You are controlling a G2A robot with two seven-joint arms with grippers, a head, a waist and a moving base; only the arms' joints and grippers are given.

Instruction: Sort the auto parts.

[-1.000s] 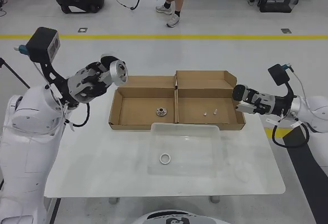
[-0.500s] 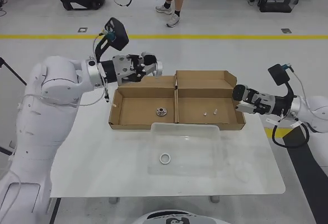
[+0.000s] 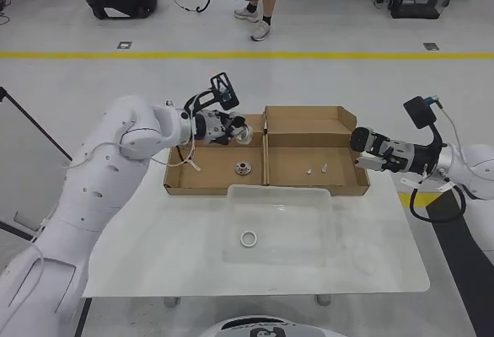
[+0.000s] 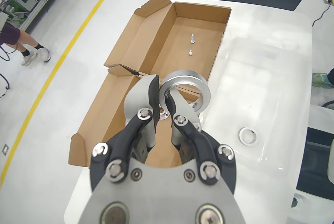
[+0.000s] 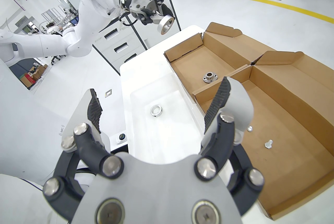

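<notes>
**The tally, kind by kind**

Metal rings: 2, made up of 1 large ring (image 4: 204, 95) and 1 small ring (image 4: 240, 136). Flanged hubs: 1, a single hub (image 3: 244, 168). Bolts: 2, a first bolt (image 4: 192, 38) and a second bolt (image 4: 190, 53). That makes 5 metal parts of 3 kinds. Cardboard boxes: 2, the left box (image 3: 205, 168) and the right box (image 3: 340, 164). Clear plastic trays: 1, the tray (image 3: 298, 227). Tables: 1, the white table (image 3: 146, 253). Grippers: 2, the left gripper (image 4: 162, 94) and the right gripper (image 5: 159, 86).
</notes>
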